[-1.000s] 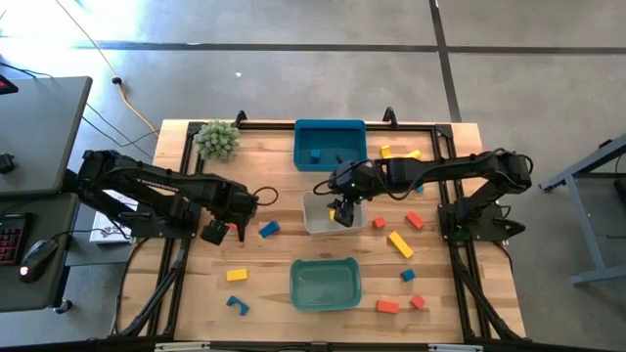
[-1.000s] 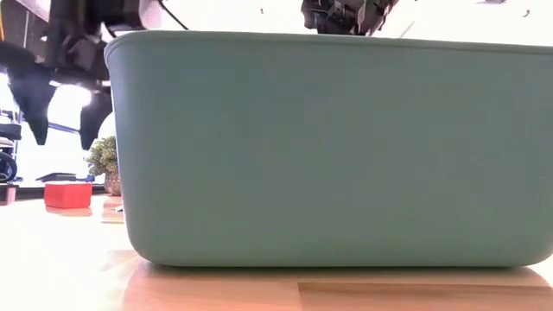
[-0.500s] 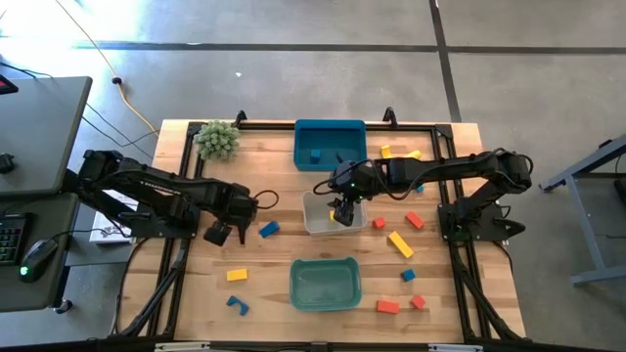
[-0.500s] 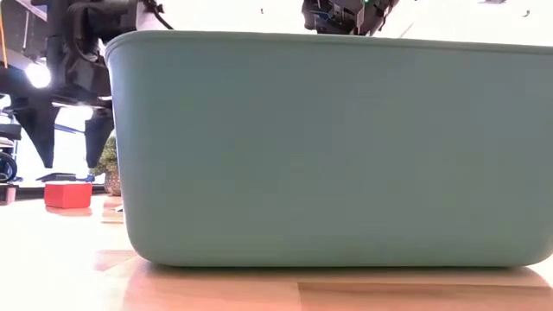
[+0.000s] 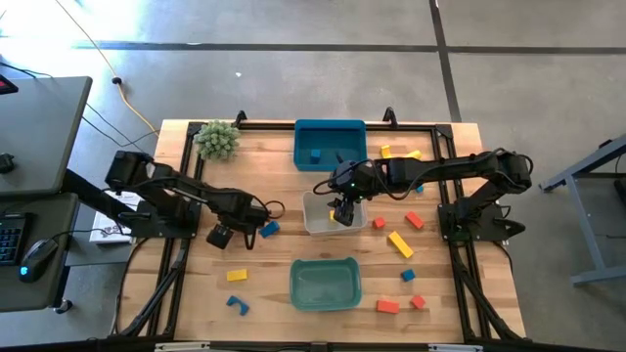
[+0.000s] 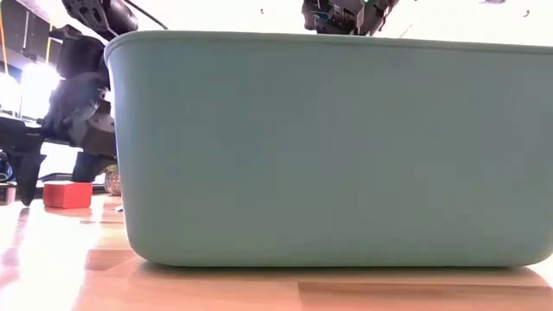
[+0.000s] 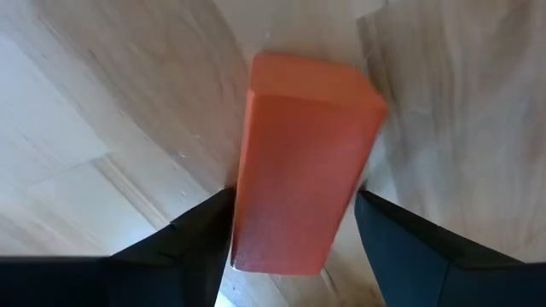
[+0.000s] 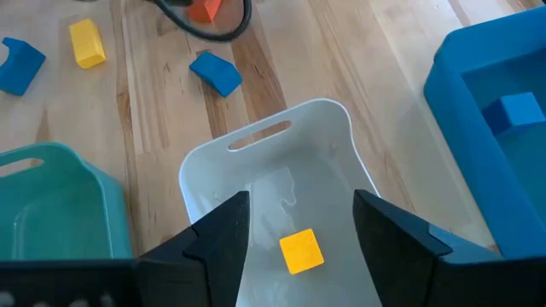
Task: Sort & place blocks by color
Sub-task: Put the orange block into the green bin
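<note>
My left gripper (image 5: 227,236) is low over the table, left of the white bin (image 5: 315,213). It is open, with one finger on each side of a red block (image 7: 303,162) that lies flat on the wood. The low view shows that block (image 6: 67,194) between the two fingers. In the high view the gripper hides it. My right gripper (image 5: 342,211) hangs open over the white bin, above a yellow cube (image 8: 301,250) on the bin's floor. A blue block (image 5: 269,229) lies just right of the left gripper. My left gripper (image 7: 294,194) comes down from above with its fingers along the red block's two long sides (image 7: 247,213). I cannot tell whether either finger touches it. The block rests on the table.
A blue bin (image 5: 330,129) at the far edge holds a blue block (image 5: 315,154). A teal bin (image 5: 293,284) sits near the front edge and fills the low view. Loose red, yellow and blue blocks lie on the right half (image 5: 399,243) and front left (image 5: 237,275). A green plant ball (image 5: 217,139) stands far left.
My left gripper has come down toward the table and shifted slightly toward the right, so that its fingers now straddle the red block. The red block has stayed where it was. My right gripper has kept still over the white bin.
</note>
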`<action>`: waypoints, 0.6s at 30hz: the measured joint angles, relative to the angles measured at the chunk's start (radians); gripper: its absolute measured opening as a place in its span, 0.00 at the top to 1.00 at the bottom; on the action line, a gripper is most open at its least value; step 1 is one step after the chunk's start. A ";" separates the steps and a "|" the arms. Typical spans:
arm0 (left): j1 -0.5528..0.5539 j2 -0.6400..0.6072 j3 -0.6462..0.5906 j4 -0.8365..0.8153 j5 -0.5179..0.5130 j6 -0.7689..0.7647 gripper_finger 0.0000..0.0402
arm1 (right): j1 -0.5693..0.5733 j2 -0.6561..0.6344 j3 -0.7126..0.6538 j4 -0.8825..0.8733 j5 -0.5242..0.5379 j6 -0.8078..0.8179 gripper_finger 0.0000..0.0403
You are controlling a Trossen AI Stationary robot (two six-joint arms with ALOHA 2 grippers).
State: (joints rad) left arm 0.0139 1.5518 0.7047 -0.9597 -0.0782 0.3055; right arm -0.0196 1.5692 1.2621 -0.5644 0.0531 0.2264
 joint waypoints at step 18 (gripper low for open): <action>0.001 -0.004 0.010 0.059 0.018 0.004 0.62 | 0.000 0.000 0.000 -0.008 0.000 0.000 0.51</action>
State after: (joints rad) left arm 0.0151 1.5482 0.7147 -0.9006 -0.0602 0.3097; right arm -0.0196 1.5692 1.2617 -0.5728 0.0533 0.2268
